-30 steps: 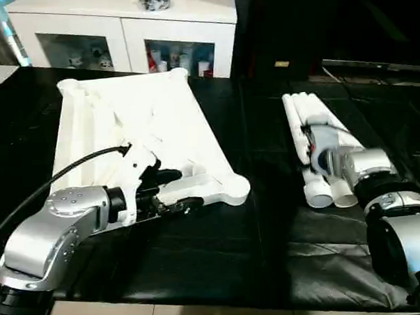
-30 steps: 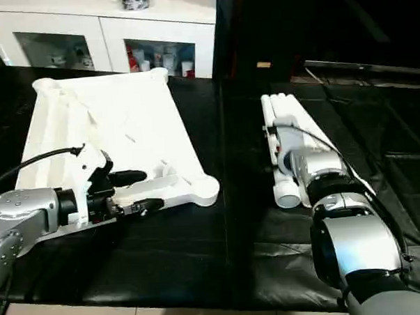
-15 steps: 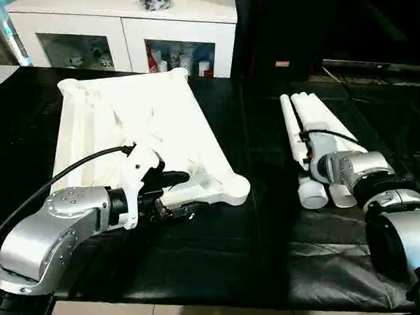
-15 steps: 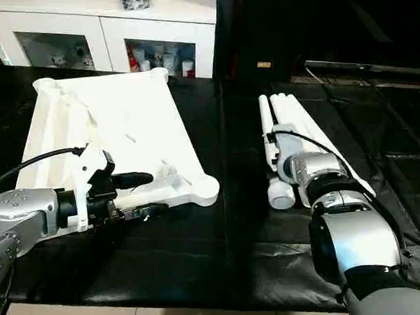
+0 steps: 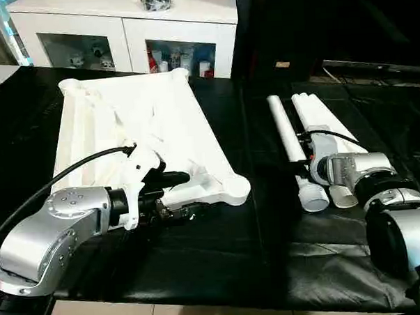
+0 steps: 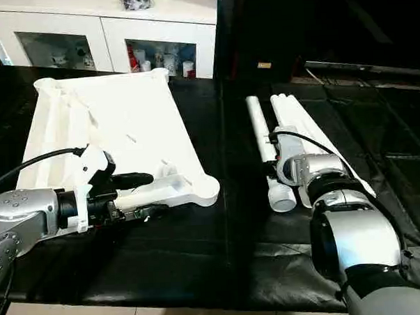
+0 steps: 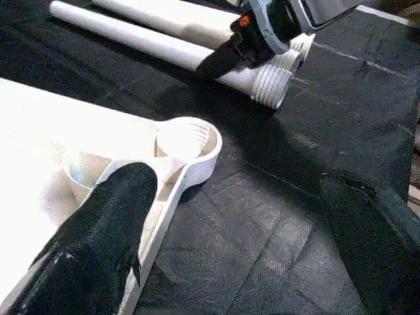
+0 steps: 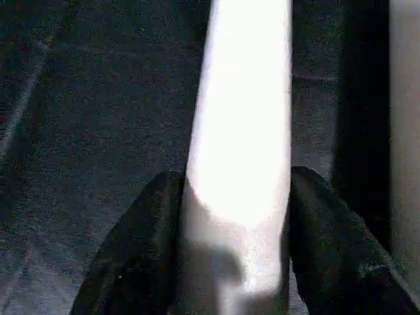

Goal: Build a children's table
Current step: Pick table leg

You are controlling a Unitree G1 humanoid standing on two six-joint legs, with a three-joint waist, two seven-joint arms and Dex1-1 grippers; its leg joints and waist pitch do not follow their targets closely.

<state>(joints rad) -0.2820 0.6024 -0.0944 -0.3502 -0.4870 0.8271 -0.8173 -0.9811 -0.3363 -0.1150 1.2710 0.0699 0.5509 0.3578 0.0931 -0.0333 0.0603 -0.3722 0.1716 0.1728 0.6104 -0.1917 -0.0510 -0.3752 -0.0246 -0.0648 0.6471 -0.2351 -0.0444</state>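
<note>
The children's table top lies ribbed side up on the black cloth. My left gripper is open, one finger over the near rim beside the corner socket and the other finger out over the cloth. To the right lie the white legs. One leg lies apart from the others, threaded end toward me. My right gripper is shut on that leg, with a black finger pressed to each side.
A white glass-door cabinet stands behind the table. Black cloth covers the work surface, with a bare strip between the table top and the legs. The surface's front edge runs close below my forearms.
My right gripper has closed on one leg, which has swung left, away from the other legs. My left gripper has stayed open at the top's near rim.
</note>
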